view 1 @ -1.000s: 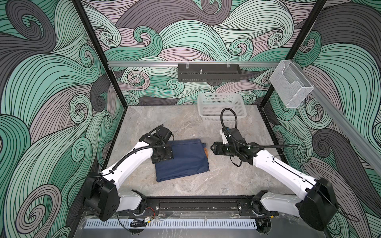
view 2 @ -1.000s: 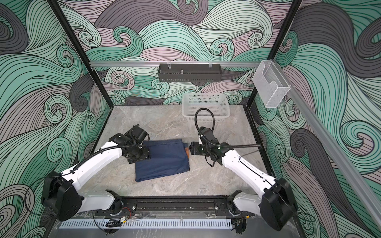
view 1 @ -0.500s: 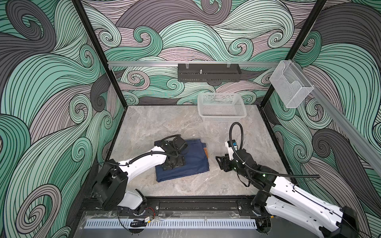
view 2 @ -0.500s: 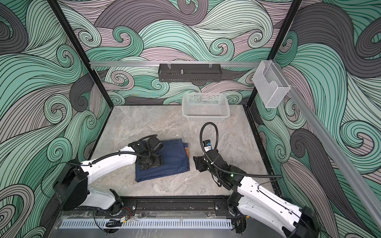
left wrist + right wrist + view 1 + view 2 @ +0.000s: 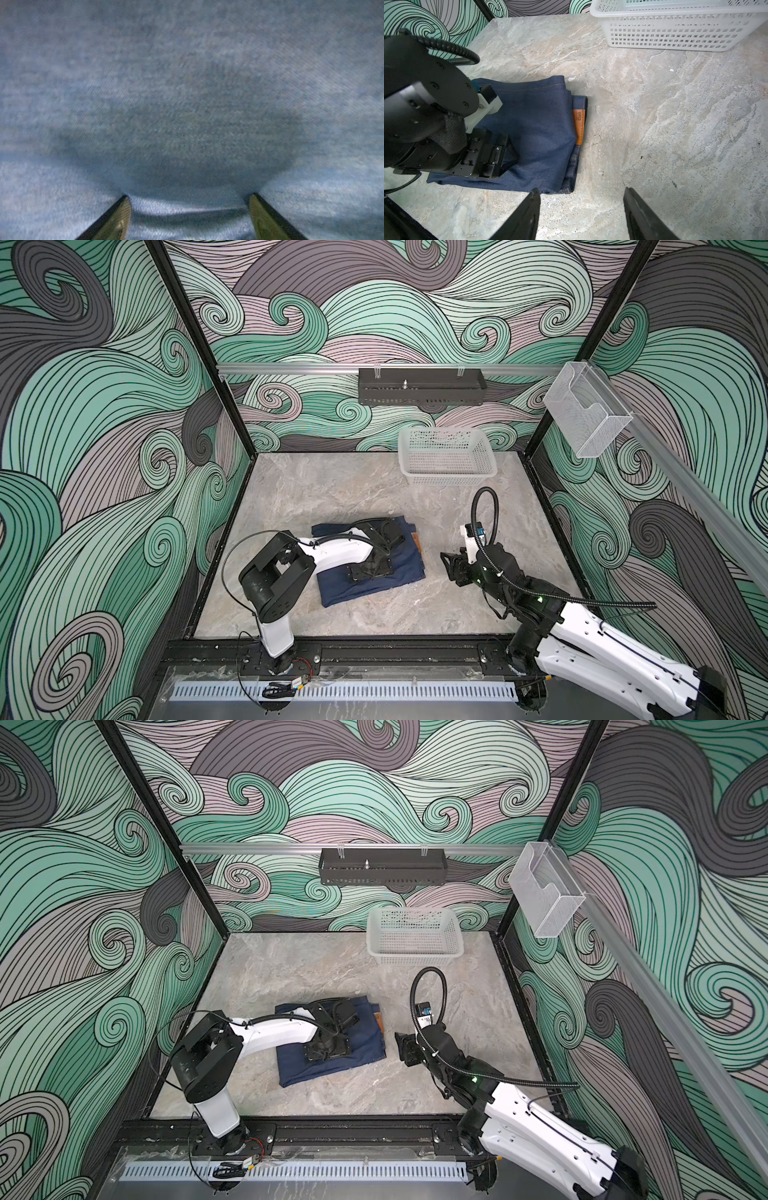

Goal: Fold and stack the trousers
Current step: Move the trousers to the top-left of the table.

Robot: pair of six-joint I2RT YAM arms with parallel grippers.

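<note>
Your left gripper (image 5: 370, 572) has slid onto the middle of the trousers (image 5: 405, 568) — jaws wide, pressing down (likely flattening the fold); your right gripper (image 5: 448, 566), open and empty, waits at three o'clock.

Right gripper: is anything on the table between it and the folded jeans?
Nothing visible. Only bare table lies between the right gripper and the trousers; the left gripper rests on top of them.

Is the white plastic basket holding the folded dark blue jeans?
No, the folded dark blue jeans lie on the grey marble table, apart from the white plastic basket.
</note>
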